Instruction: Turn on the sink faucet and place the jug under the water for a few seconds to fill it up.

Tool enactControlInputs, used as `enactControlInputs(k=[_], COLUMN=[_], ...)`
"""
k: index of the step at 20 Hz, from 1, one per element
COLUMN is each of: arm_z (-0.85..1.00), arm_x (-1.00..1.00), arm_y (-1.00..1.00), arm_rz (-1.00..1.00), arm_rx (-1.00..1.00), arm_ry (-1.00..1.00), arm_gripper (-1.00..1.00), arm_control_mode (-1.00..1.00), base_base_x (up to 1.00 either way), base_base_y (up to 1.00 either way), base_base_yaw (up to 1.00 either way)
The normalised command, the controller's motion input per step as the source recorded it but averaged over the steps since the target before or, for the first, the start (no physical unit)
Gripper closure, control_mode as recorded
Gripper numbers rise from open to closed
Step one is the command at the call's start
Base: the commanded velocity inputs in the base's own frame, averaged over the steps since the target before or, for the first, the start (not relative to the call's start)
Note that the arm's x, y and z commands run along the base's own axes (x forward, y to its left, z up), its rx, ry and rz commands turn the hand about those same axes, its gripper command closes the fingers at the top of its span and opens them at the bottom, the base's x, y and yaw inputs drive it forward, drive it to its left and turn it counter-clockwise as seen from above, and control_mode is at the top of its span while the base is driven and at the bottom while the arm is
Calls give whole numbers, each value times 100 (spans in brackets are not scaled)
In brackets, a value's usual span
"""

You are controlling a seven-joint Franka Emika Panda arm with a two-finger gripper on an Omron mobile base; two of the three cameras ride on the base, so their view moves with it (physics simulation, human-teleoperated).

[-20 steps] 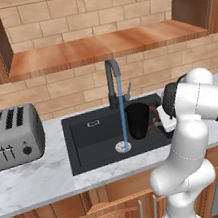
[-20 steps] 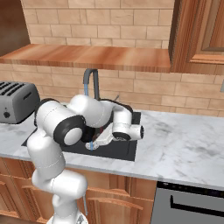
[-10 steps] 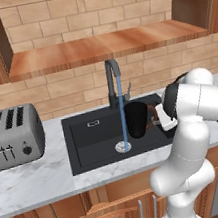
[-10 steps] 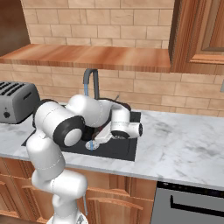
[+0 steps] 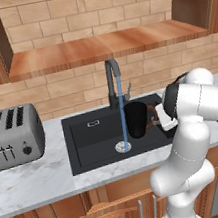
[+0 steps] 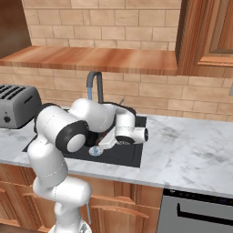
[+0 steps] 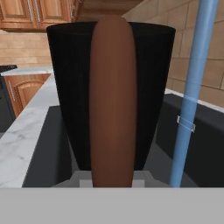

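Observation:
The dark-grey sink faucet [image 5: 111,76] is running, and a thin blue stream of water [image 5: 122,113] falls onto the silver drain of the black sink [image 5: 91,135]. The matte black jug [image 5: 135,119] hangs upright inside the basin, just right of the stream and not under it. My gripper [image 5: 156,116] is shut on its brown loop handle [image 7: 113,100] from the right. In the hand view the jug [image 7: 70,87] stands close in front, with the water [image 7: 192,96] passing to its right. From the right base view my arm covers the jug, and the faucet [image 6: 93,84] rises behind it.
A silver four-slot toaster [image 5: 11,136] stands on the white marble counter [image 5: 38,187] left of the sink. A wooden shelf [image 5: 100,46] runs above the faucet. More marble counter [image 6: 191,154] stretches to the right, with a dark appliance front [image 6: 195,211] below it.
The jug and my hand have edged slightly left, closer to the water stream. The water keeps running as before.

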Motion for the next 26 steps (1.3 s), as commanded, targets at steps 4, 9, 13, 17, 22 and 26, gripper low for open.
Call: enactControlInputs(k=[4,9,13,17,22,26], arm_z=[0,0,0,1,4,6], arm_x=[0,0,0,0,0,0], arm_y=[2,5,9,8,5,1], arm_rz=[0,0,0,0,0,0], arm_rx=[-1,-1,-2,-1,0,0], arm_ry=[0,0,1,1,2,0], arm_gripper=[100,100,100,100,100,100], arm_control_mode=[-100,-100,-100,-100,-100,-100], base_base_x=[0,0,0,0,0,0], base_base_y=[0,0,0,0,0,0], base_base_yaw=[0,0,0,0,0,0])
